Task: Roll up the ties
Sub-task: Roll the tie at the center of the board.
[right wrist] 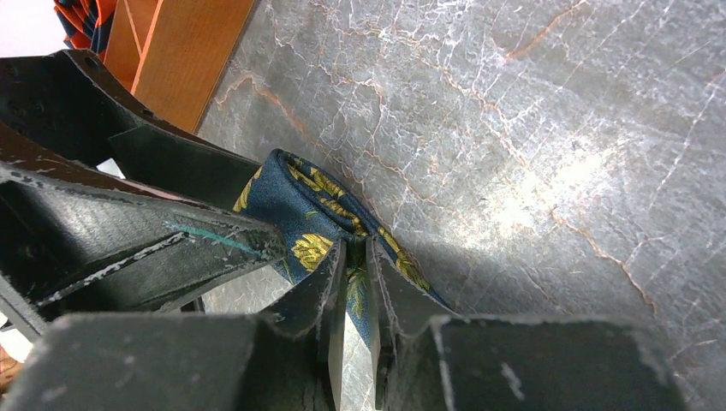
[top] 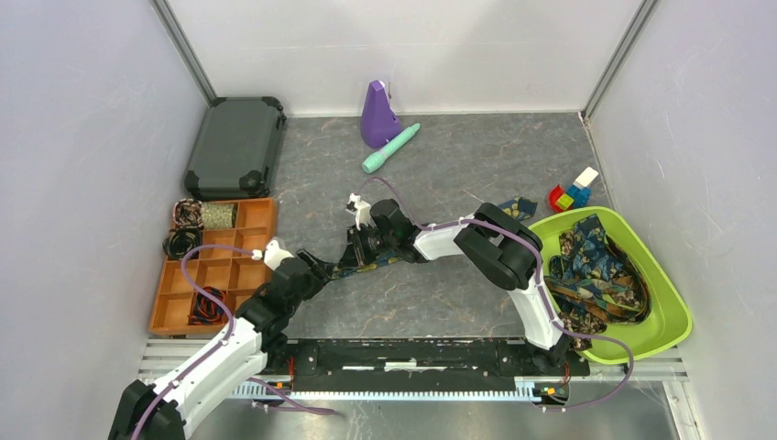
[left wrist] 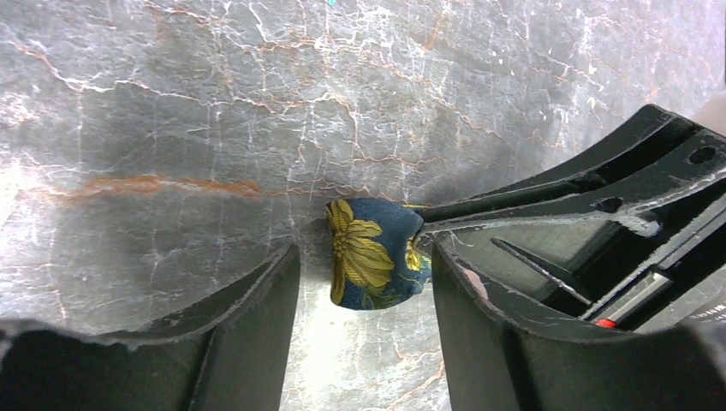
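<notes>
One grey marbled bench (top: 440, 307) carried everything. A lime-green tub (top: 676, 316) sat at the right edge toward the near corner. It held a loose heap of ties (top: 596, 266), navy with gold print plus some brown. A black case (top: 235, 147) lay shut in the far-left corner. An orange organiser (top: 257, 218) sat just nearer along the left edge, and several of its compartments held tie coils (top: 188, 214). A purple cone (top: 376, 115) stood upright at the far edge, with a teal cylinder (top: 391, 148) lying just beside it; couldn't tell if they touched. Coloured blocks (top: 573, 192) were stacked near the right edge, just beyond the tub.

The tie (left wrist: 372, 254) in work was navy with yellow flowers and lay mid-bench, a bit left of centre. Its left end was rolled into a short roll and the rest ran flat toward the right.

The left claw (left wrist: 364, 265) stood open around that roll, one finger on each side. The roll sat against one finger with a gap to the other, so no squeeze. The right claw (right wrist: 353, 257) was nearly closed, pinching the flat strip right beside the roll with its fingertips down at the bench. The two claws were tip to tip, almost touching.
</notes>
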You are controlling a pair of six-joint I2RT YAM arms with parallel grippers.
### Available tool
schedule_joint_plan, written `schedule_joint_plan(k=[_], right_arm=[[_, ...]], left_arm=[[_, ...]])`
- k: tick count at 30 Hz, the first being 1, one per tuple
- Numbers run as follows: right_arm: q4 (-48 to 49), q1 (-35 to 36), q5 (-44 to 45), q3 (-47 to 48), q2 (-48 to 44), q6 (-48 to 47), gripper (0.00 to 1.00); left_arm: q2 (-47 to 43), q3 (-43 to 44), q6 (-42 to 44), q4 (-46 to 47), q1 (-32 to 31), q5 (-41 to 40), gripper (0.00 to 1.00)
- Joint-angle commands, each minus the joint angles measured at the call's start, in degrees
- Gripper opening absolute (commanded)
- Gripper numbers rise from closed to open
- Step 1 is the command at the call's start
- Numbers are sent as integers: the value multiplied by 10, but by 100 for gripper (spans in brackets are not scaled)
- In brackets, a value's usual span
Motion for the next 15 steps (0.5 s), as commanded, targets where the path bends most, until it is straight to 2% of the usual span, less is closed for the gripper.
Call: schedule_joint_plan(k=[1,11,15], right_arm=[[-36,-1,21,3,20,-20,19],[-33,-1,22,2,23,-17,18],[-33,-1,21,2,20,-16,17]], left_arm=[[-2,9,-2,-17,2,-26,62],[37,-2,10,51,2,-10,37],[54,-1,27,76,2,-4,21]])
